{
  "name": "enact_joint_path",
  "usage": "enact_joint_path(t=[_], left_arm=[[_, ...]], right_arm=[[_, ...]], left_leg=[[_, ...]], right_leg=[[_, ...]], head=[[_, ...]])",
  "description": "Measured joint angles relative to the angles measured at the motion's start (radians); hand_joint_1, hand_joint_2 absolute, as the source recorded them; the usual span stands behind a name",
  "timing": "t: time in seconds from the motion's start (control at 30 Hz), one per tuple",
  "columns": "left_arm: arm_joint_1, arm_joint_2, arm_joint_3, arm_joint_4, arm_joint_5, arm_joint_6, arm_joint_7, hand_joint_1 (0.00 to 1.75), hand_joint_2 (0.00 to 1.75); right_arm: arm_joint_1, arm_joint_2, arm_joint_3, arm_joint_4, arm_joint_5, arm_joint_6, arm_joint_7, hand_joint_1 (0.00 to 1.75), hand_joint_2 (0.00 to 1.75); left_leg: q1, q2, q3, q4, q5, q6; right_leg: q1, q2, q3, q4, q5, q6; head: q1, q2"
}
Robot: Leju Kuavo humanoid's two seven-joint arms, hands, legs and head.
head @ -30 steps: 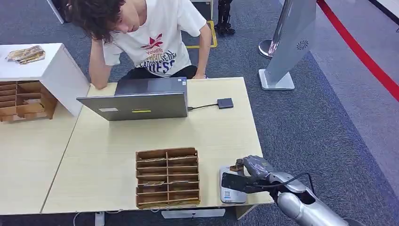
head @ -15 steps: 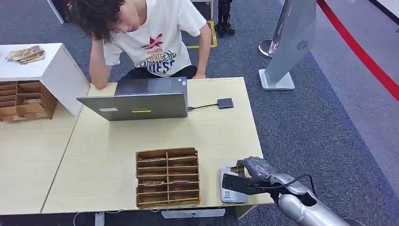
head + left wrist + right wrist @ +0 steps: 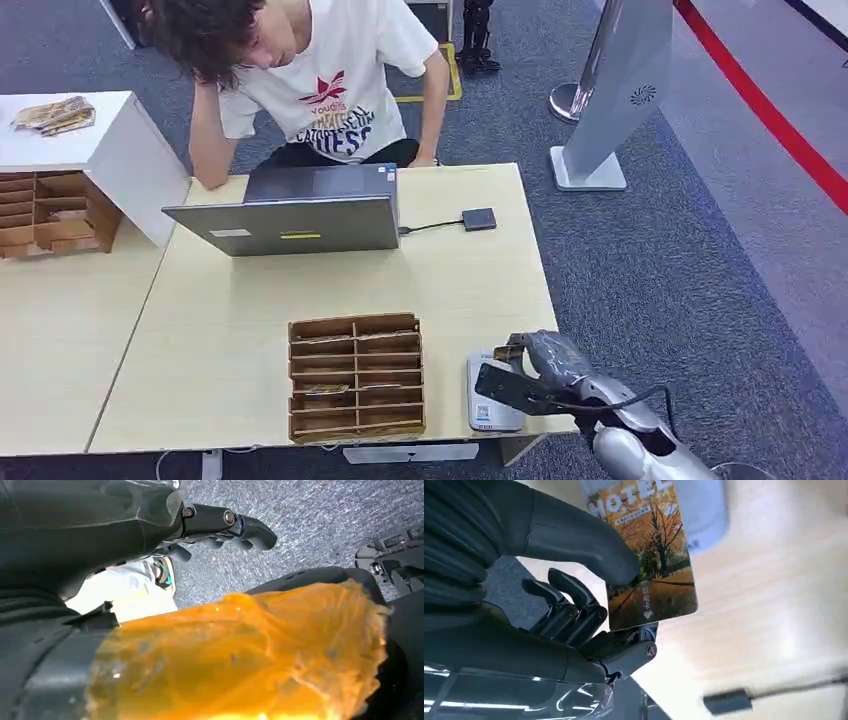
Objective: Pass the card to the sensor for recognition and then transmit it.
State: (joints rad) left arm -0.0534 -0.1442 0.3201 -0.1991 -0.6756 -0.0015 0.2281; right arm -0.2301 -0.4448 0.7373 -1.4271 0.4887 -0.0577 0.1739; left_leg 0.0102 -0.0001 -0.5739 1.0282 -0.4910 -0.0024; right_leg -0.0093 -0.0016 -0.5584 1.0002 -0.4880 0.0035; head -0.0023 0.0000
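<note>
Our right hand (image 3: 545,362) grips the card (image 3: 503,385), thumb pressed on its printed face, just above the white sensor (image 3: 491,392) at the front right corner of the table (image 3: 470,280). The sensor lies close to the table's front edge, with the wooden rack (image 3: 356,376) just beside it on the left; open carpet (image 3: 680,290) lies past the right edge. Since a second ago, our hand has tilted the card a little. Our left hand (image 3: 210,527) hangs with extended fingers, holding nothing.
</note>
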Motion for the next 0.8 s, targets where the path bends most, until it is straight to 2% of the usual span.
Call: enact_joint_path(t=[0.23, 0.43, 0.8], left_arm=[[0.003, 0.0, 0.0, 0.0, 0.005, 0.002, -0.01, 0.0, 0.0], [0.003, 0.0, 0.0, 0.0, 0.005, 0.004, -0.013, 0.0, 0.0], [0.004, 0.0, 0.0, 0.0, -0.001, 0.006, -0.013, 0.0, 0.0]], right_arm=[[0.074, 0.094, -0.112, -0.082, 0.024, -0.112, -0.042, 1.75, 1.75], [0.116, 0.159, -0.18, -0.142, 0.026, -0.166, -0.087, 1.75, 1.75], [0.14, 0.216, -0.224, -0.182, 0.028, -0.19, -0.12, 1.75, 1.75]], left_leg=[[0.0, 0.0, 0.0, 0.0, 0.0, 0.0], [0.0, 0.0, -0.001, 0.0, 0.0, 0.0], [0.0, 0.0, -0.001, 0.0, 0.0, 0.0]], right_leg=[[0.0, 0.0, 0.0, 0.0, 0.0, 0.0], [0.0, 0.0, 0.0, 0.0, 0.0, 0.0], [0.0, 0.0, 0.0, 0.0, 0.0, 0.0]], head=[[0.0, 0.0], [0.0, 0.0], [0.0, 0.0]])
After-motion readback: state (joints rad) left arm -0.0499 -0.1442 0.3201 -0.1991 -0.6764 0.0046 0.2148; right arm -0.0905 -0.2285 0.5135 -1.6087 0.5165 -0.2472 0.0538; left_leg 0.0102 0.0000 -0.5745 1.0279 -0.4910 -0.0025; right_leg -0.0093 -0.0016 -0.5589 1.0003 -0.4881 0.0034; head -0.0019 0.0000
